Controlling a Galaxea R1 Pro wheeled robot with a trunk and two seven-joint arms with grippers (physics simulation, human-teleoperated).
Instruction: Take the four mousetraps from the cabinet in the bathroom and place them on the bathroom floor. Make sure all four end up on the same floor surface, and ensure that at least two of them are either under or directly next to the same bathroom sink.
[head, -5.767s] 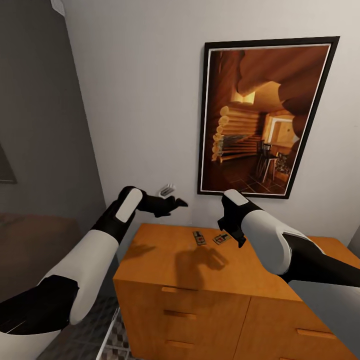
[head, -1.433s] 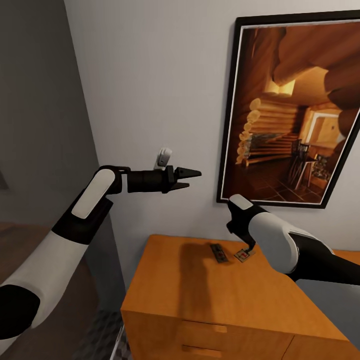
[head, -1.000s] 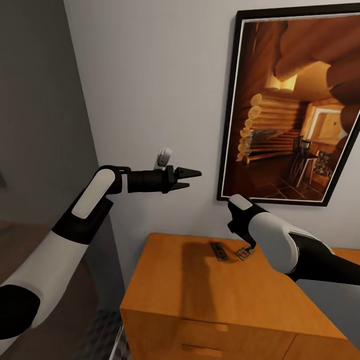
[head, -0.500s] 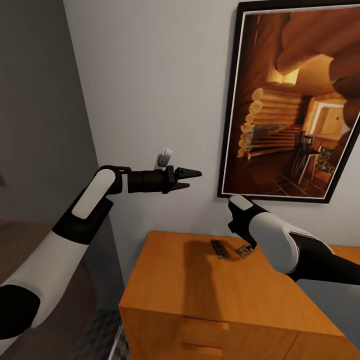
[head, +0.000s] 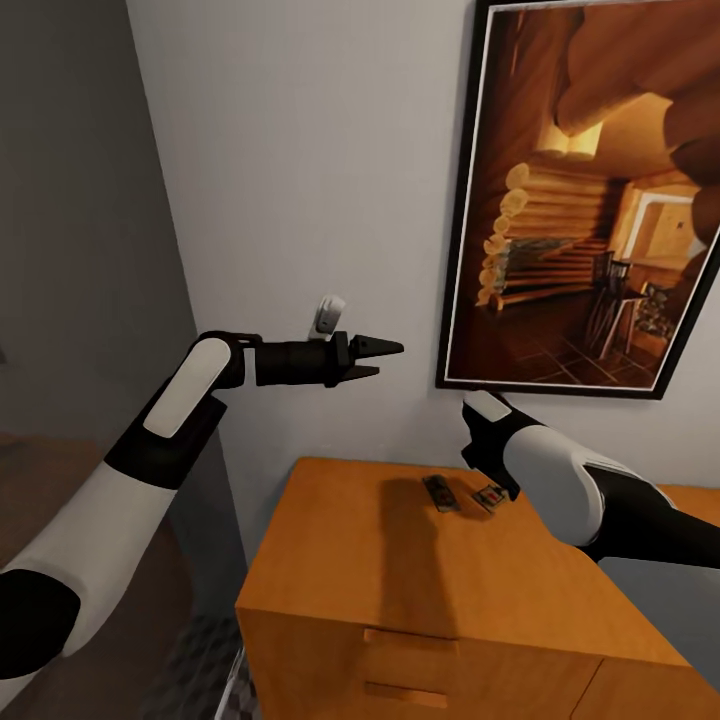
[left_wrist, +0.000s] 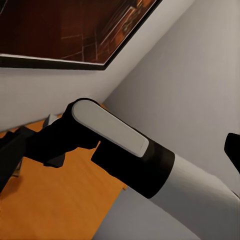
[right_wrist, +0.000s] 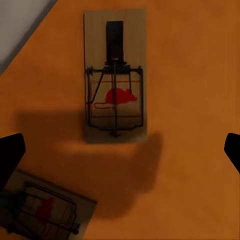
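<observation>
Two mousetraps lie side by side at the back of the orange-brown cabinet (head: 400, 570) top, one darker (head: 440, 493) and one with a red mouse print (head: 490, 496). My right wrist (head: 487, 450) hangs just over the printed one. In the right wrist view my right gripper (right_wrist: 120, 152) is open, with that mousetrap (right_wrist: 115, 100) lying flat between and beyond its fingertips (right_wrist: 10, 155), apart from them. The other mousetrap (right_wrist: 40, 210) lies beside it. My left gripper (head: 388, 358) is held high in front of the wall, open and empty, well above the cabinet.
A large framed picture (head: 580, 200) hangs on the wall above the cabinet. A small white part of my left wrist sits just behind my left gripper. A dark grey wall (head: 80, 200) closes the left side. Patterned floor tiles (head: 205, 660) show beside the cabinet's left end.
The whole picture has shifted a little, so the camera moved. Since the oldest frame my left arm has risen from over the cabinet. My right gripper now hangs closer over the printed mousetrap.
</observation>
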